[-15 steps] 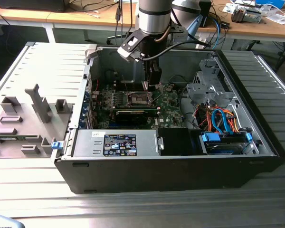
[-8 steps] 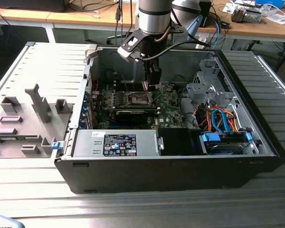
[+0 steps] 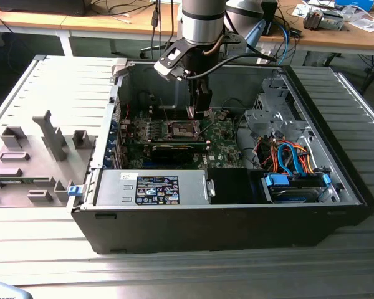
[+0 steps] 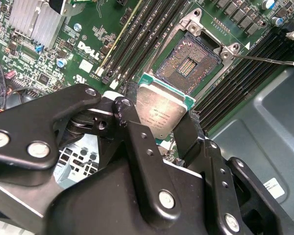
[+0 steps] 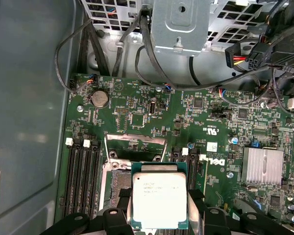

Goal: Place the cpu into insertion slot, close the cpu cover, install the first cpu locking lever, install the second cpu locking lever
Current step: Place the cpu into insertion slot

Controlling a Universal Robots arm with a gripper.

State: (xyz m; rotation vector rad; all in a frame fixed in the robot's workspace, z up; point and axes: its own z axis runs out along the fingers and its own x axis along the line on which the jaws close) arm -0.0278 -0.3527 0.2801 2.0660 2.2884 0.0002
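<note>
A: cpu (image 5: 159, 198): flat square, dull silver-grey face, green edge. Fine print on the face, too small to make out.
B: Position?
A: The gripper (image 4: 160, 117) pinches it by two opposite edges. Held over the motherboard (image 5: 137, 112), just beside the insertion slot (image 4: 188, 61), not seated.
B: Slot?
A: Pins bare; cpu cover (image 5: 134, 146) stands raised. White lettering on the board; printed label (image 3: 157, 189) inside the computer case (image 3: 218, 218).

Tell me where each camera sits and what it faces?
Exterior view: off the arm, looking down into the open computer case, with the arm inside.
First wrist view: rides the wrist, faces the motherboard, fingers showing.
Second wrist view: rides the wrist, faces the insertion slot, fingers showing.
Both wrist views share the cpu.
</note>
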